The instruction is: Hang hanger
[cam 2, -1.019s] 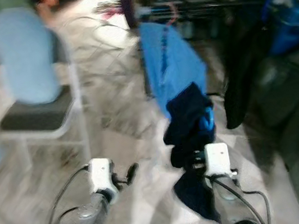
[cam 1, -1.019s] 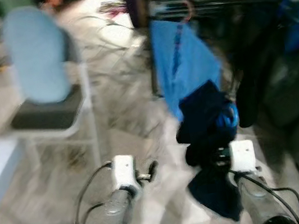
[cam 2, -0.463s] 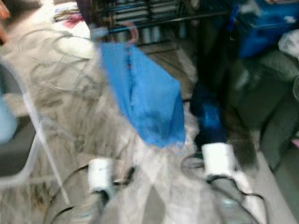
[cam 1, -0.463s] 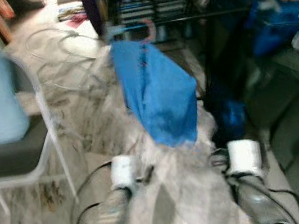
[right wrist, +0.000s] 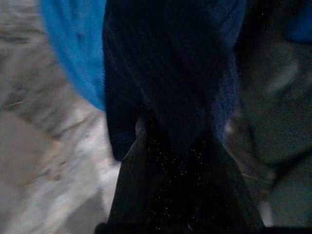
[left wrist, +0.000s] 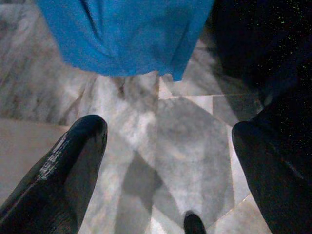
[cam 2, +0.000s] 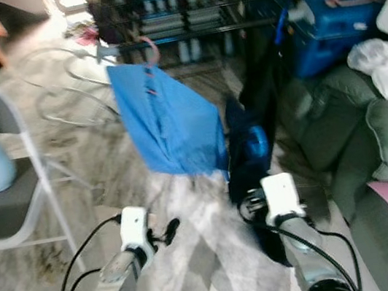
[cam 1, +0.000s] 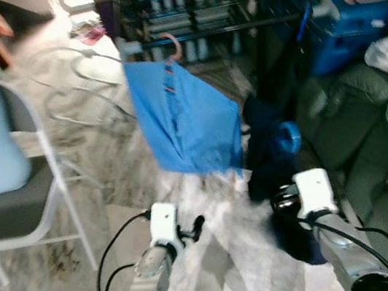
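Hanger hook (cam 1: 173, 46), pinkish, is seen at 12 o'clock from the robot, already caught on the dark wire rack (cam 1: 186, 3), with a bright blue garment (cam 1: 186, 121) draped below it. A second, dark navy garment (cam 1: 272, 151) is carried at about 1 o'clock by the right end effector (right wrist: 175, 146), whose fingers appear clenched on the cloth in the right wrist view; a hanger sits inside that cloth, its blue hook showing. The left end effector (left wrist: 163, 151) is held released at about 11 o'clock, its two black fingers (left wrist: 73, 161) spread wide over the marbled floor (left wrist: 165, 161), just short of the blue hem. Several risks can be judged from here: the navy cloth trails low beside the right arm and could be dragged on the floor or snagged on the rack wires; the hanging blue garment could be knocked off its hook if it is brushed on approach; and a white tubular frame standing on the floor near 11 o'clock could catch a foot. The head views are blurred, so the rack's rail and any free hanging spot are hard to make out. A chair (cam 1: 8, 182) with a pale blue back stands at 9 o'clock, well apart.
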Robot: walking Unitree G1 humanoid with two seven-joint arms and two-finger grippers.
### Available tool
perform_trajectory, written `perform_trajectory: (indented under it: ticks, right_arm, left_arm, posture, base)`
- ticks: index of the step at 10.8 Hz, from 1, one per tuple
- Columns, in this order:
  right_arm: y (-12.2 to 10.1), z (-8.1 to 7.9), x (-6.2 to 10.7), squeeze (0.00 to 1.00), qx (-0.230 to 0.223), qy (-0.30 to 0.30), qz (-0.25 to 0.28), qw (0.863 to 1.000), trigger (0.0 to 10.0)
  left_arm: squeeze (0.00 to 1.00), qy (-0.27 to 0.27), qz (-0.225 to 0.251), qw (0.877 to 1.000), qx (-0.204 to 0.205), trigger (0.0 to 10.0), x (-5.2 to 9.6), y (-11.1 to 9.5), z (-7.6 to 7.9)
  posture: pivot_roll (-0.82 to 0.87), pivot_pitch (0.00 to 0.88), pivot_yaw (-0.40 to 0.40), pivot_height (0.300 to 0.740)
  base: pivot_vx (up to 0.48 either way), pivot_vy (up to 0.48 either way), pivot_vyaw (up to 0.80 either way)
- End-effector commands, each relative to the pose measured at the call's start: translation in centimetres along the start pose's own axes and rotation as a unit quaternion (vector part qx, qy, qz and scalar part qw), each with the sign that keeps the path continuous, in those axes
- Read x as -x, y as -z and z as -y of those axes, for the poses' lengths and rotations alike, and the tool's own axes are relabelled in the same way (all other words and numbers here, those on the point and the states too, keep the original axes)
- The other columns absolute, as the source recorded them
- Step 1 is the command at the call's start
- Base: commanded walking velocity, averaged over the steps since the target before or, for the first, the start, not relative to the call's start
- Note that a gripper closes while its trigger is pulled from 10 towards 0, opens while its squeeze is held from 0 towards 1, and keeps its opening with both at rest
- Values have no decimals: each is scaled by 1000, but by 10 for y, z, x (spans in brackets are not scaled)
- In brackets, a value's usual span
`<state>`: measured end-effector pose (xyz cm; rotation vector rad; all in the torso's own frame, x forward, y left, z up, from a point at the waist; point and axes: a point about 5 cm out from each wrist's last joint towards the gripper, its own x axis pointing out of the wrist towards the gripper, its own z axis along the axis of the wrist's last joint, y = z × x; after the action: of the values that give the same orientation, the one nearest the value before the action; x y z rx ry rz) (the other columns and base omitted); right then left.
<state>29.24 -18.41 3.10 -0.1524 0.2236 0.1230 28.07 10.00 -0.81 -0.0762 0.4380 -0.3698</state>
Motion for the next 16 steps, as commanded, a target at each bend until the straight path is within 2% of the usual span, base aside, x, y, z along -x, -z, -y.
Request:
perform_trajectory:
  ticks: [1,3,6,9,11,13,16]
  right_arm:
    - [-14,-2,-4,0,2,-24,23,999,10000]
    - [-14,-15,1,0,3,-101,28,994,10000]
    - [-16,-25,11,0,-14,-179,27,983,10000]
    - [-15,-2,13,0,-16,-125,22,992,10000]
    - [-27,40,7,0,0,24,30,999,10000]
    - [-36,49,3,0,-8,46,42,998,10000]
    - [-59,46,-16,0,-34,62,63,995,10000]
  left_arm:
    - [0,-10,-26,1000,5,10000,4,12,-1]
    - [0,-20,-41,999,5,10000,7,19,-5]
    - [0,-24,-54,998,2,10000,9,23,-5]
    - [0,-14,-27,1000,3,10000,3,9,-5]
    - [0,-1,7,1000,2,10000,1,-2,-5]
    - [0,6,21,1000,3,10000,-1,-9,-2]
    - [0,19,37,999,3,10000,-4,-14,4]
  posture:
    - [-122,158,36,740]
    - [-119,159,36,740]
    - [-131,159,43,740]
    - [-136,160,47,740]
    - [-139,166,53,740]
    - [-140,169,54,740]
    - [-143,173,57,740]
  base:
    - [0,0,0]
    - [0,0,0]
    - [0,0,0]
    - [0,0,0]
    - [0,0,0]
    - [139,0,0]
    - [304,0,0]
